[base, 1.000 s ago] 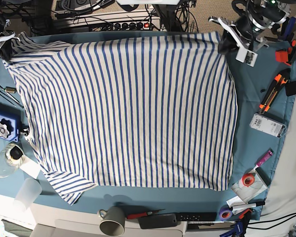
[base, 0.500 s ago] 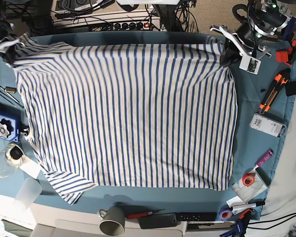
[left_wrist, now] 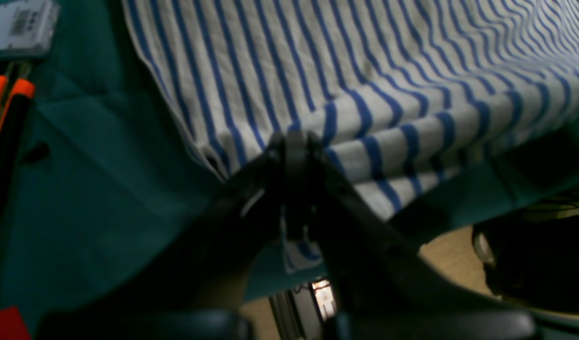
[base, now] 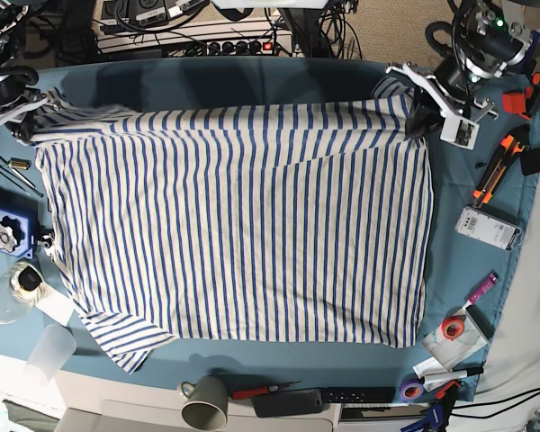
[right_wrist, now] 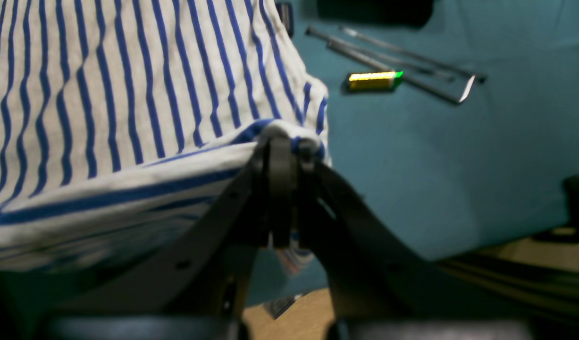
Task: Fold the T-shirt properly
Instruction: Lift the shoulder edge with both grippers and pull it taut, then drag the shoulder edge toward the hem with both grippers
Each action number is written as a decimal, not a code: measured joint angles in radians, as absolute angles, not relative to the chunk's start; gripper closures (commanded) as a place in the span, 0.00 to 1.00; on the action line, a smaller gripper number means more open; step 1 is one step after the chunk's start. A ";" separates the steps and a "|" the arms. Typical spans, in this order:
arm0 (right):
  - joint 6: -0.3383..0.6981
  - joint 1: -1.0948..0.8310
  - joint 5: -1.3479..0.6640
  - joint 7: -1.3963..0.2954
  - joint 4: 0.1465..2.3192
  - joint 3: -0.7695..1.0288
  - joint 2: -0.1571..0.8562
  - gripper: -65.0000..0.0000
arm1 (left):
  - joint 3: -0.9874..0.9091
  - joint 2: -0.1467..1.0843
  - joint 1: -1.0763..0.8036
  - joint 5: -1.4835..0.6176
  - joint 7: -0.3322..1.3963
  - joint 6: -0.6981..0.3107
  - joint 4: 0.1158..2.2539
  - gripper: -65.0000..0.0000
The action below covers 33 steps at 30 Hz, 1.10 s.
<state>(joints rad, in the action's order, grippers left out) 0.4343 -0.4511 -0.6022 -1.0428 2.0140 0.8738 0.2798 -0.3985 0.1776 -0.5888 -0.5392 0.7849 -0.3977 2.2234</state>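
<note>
The T-shirt [base: 234,234] lies spread over the teal cloth [base: 459,180] that covers the desk, its striped body filling most of the surface and one sleeve [base: 126,337] reaching toward the near left corner. Its far edge is raised off the desk at both ends: the left gripper [base: 423,112], at the far right of the scene, has its jaws closed tight on the far right corner of the fabric, and the right gripper [base: 27,117], at the far left, has its jaws pinched shut on the far left corner. Both wrist views show a small bunch of striped cloth caught between the closed tips, with the fabric running in loose folds away from each grip. Holding the two far corners at once keeps the edge straight and level, which appears intended to let the shirt be laid back out flat. The lower hem stays flat on the desk, likely serving as an anchor. Loose tools, among them an orange-handled cutter [base: 495,166] and a grey mug [base: 205,402], lie around the margins, clear of the shirt.
</note>
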 measured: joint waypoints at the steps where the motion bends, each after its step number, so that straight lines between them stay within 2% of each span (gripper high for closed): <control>1: 0.435 -0.451 -0.602 -1.041 2.014 0.874 0.294 1.00 | -0.398 0.178 -0.581 -0.540 0.784 -0.398 2.220 1.00; 8: 0.416 -0.392 -0.568 -1.008 1.993 0.871 0.334 1.00 | -0.395 0.177 -0.543 -0.540 0.757 -0.401 2.218 1.00; 22: 0.412 -0.220 -0.557 -1.019 1.728 0.836 0.364 1.00 | -0.399 0.178 -0.421 -0.500 0.740 -0.392 2.125 1.00; 31: 0.415 -0.216 -0.524 -1.020 1.728 0.748 0.373 1.00 | -0.398 0.177 -0.498 -0.595 0.863 -0.393 2.172 1.00; 33: 0.415 -0.213 -0.523 -1.020 1.728 0.748 0.373 1.00 | -0.398 0.177 -0.530 -0.603 0.861 -0.392 2.178 0.79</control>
